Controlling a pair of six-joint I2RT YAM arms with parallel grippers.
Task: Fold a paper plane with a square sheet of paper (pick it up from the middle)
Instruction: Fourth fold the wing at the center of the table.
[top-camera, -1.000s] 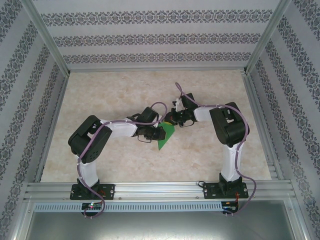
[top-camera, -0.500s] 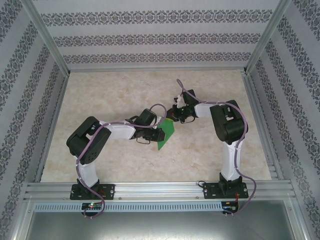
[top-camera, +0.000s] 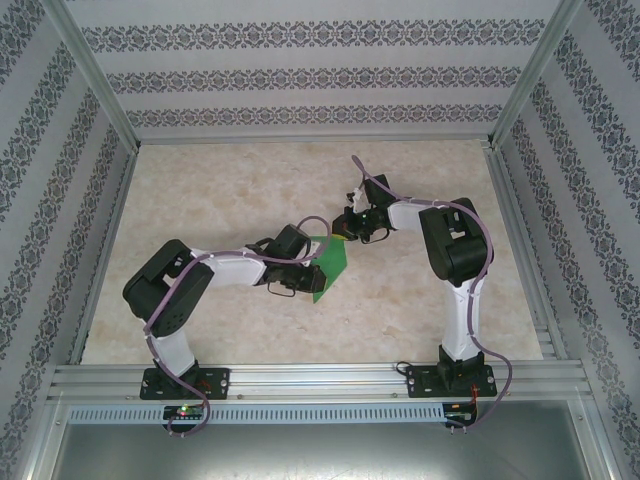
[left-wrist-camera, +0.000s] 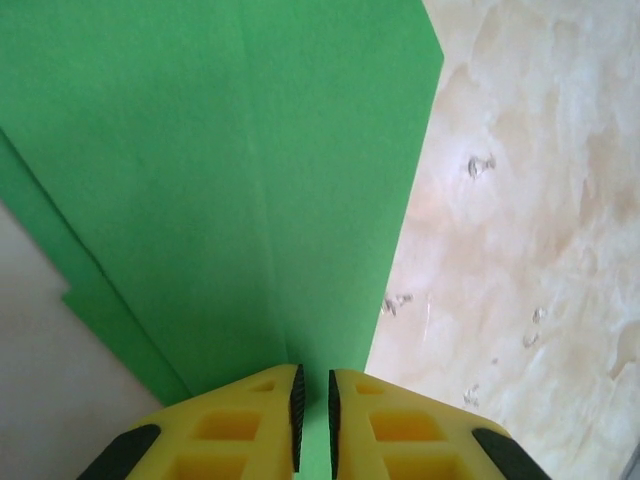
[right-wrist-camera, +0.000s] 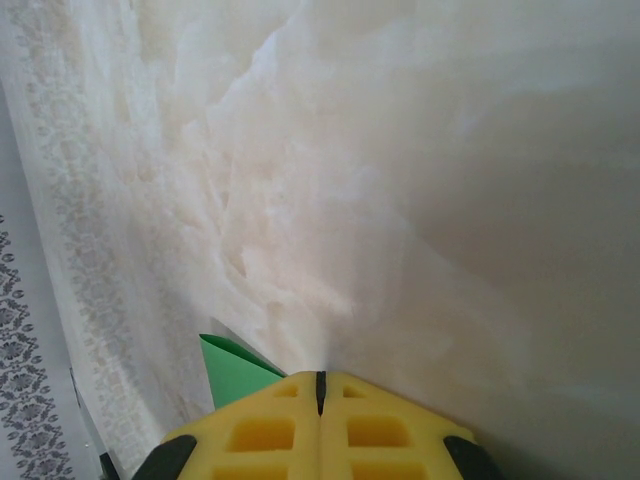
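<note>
The green paper (top-camera: 330, 266), folded with layered edges and a lengthwise crease, sits at the table's middle between both arms. In the left wrist view the paper (left-wrist-camera: 230, 180) runs forward from my left gripper (left-wrist-camera: 310, 405), whose yellow fingers are slightly apart by the crease, with green showing between them. From above, the left gripper (top-camera: 311, 273) is at the sheet's left side. My right gripper (top-camera: 344, 229) is at the sheet's far corner, jaws fully shut (right-wrist-camera: 320, 385). A green corner (right-wrist-camera: 232, 368) pokes out beside its left finger; whether it is pinched is hidden.
The marble-patterned tabletop (top-camera: 230, 190) is bounded by aluminium rails (top-camera: 300, 380) at the near edge and patterned walls (top-camera: 310, 80) at the back and sides. Purple cables loop over both arms.
The left arm's elbow has swung left and nearer, and its gripper has carried the paper slightly. The right gripper has shifted a little farther back. Both jaws stayed as they were.
</note>
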